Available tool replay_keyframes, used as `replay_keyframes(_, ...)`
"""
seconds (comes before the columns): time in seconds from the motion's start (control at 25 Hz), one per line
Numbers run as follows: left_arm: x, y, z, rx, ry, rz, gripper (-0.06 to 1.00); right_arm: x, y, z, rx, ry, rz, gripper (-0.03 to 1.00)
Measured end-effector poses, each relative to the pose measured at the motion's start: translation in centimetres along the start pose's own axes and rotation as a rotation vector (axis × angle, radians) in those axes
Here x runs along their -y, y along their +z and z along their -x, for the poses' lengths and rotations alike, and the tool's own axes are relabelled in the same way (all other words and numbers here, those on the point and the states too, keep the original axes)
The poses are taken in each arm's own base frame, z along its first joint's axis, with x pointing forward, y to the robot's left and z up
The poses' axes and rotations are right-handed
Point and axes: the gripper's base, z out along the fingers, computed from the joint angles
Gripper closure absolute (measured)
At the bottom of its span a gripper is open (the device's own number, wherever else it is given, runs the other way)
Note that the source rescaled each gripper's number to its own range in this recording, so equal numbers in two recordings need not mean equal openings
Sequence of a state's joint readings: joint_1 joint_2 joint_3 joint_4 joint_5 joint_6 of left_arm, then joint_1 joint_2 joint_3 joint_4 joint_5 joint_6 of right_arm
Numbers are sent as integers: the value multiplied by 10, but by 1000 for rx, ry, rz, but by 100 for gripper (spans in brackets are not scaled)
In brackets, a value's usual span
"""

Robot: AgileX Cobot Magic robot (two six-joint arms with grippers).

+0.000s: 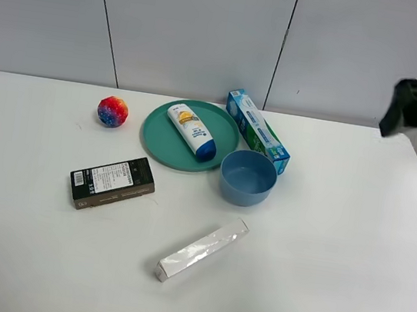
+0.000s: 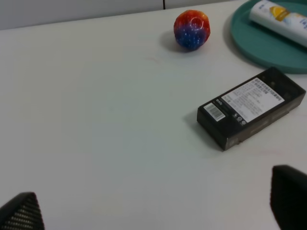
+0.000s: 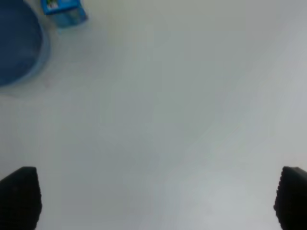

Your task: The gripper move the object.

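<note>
While the right black two-fingered gripper (image 3: 153, 199) hangs above bare white table (image 1: 334, 259) with its 2 fingers spread wide and nothing between them, the white tube-shaped bottle with a dark blue cap and yellow-orange label (image 1: 191, 130) lies on its side on the round teal plate (image 1: 162, 143), well apart from that gripper, beyond the blue bowl (image 1: 248, 177) and blue-green toothpaste box (image 1: 257, 130). Equally wide apart and empty, the left black gripper (image 2: 153, 211) hovers near a black rectangular box (image 2: 252, 107), with a red-and-blue ball (image 2: 192, 29) farther off.
</note>
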State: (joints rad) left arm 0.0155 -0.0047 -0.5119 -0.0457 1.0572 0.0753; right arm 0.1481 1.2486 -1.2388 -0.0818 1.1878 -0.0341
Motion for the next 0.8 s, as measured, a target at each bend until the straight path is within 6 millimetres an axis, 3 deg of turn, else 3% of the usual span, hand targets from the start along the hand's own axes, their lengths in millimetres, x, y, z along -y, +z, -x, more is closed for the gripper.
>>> replay_keyframes(0.36,0,0,0,0,0,0,-6,-2,-15,-122,165,109,-9,1)
replay_keyframes(0.6,0,0,0,0,0,0,-6,-10,-11,-169,275,157,11,1)
replay_keyframes(0.8,0,0,0,0,0,0,-6,-14,-12,-196,308,170,19,1)
